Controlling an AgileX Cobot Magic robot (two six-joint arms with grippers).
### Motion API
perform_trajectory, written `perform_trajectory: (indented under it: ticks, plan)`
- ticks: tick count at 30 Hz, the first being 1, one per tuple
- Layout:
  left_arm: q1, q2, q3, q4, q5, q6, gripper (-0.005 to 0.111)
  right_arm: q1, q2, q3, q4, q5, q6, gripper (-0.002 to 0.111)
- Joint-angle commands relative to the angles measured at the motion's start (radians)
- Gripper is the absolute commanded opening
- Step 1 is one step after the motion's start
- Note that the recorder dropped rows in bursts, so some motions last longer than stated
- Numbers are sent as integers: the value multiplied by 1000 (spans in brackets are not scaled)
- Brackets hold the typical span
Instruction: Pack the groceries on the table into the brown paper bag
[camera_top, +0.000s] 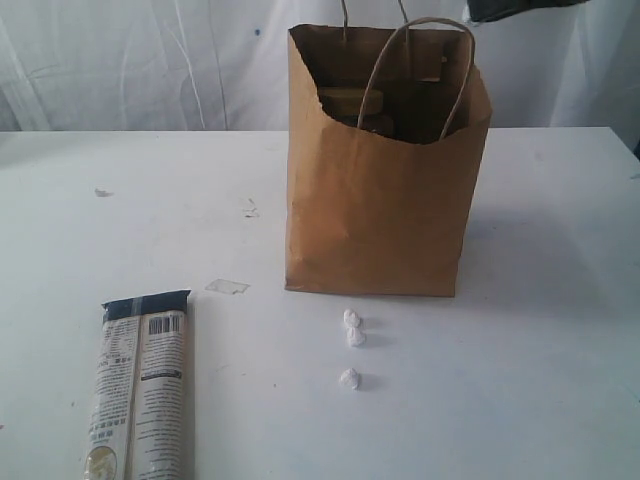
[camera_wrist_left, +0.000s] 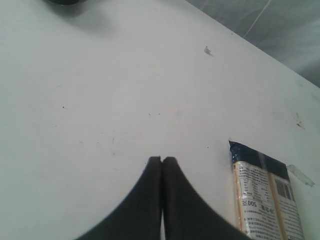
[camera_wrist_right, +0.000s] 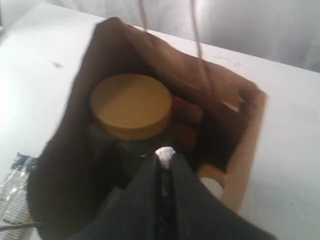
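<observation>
Long printed packet (camera_top: 140, 395) lies flat at the table's (camera_top: 540, 350) front-left corner, dark end toward the far edge. Left gripper (camera_wrist_left: 161, 161) hovers over bare top nr that end, jaws pressed together, empty. Brown paper bag (camera_top: 375, 190) stands upright mid-table w/ yellow-lidded clear jar (camera_wrist_right: 131, 105) inside. Tiny paper balls (camera_top: 352, 332) sit just in front of it. Right gripper (camera_wrist_right: 165, 156) hangs above the bag mouth, jaws closed. There's a white speck at the tips, too blurred to say if held.

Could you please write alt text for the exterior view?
A tall brown paper bag stands open on a white table. A long printed packet lies nearer the camera, to the left; three white paper balls sit before the bag.
</observation>
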Motion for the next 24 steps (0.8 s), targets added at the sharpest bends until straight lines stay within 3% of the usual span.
perform_trajectory:
  ticks: [1, 4, 9, 11, 15, 18, 20, 24]
  plan:
    - [2, -4, 4, 3, -1, 2, 0, -5, 21, -8, 168, 23, -174, 3]
    - [2, -4, 4, 3, -1, 2, 0, -5, 46, -8, 159, 28, -172, 14]
    - [2, -4, 4, 3, -1, 2, 0, -5, 56, -8, 156, 30, -167, 42]
    - [2, -4, 4, 3, -1, 2, 0, -5, 49, -8, 156, 30, -167, 47]
    - [2, -4, 4, 3, -1, 2, 0, -5, 13, -8, 127, 61, -129, 40]
    - [2, -4, 4, 3, -1, 2, 0, -5, -31, -8, 43, 35, -50, 22]
    - [2, -4, 4, 3, -1, 2, 0, -5, -62, -8, -96, -6, 13, 4]
    - [2, -4, 4, 3, -1, 2, 0, -5, -107, 22, -533, -66, 354, 0]
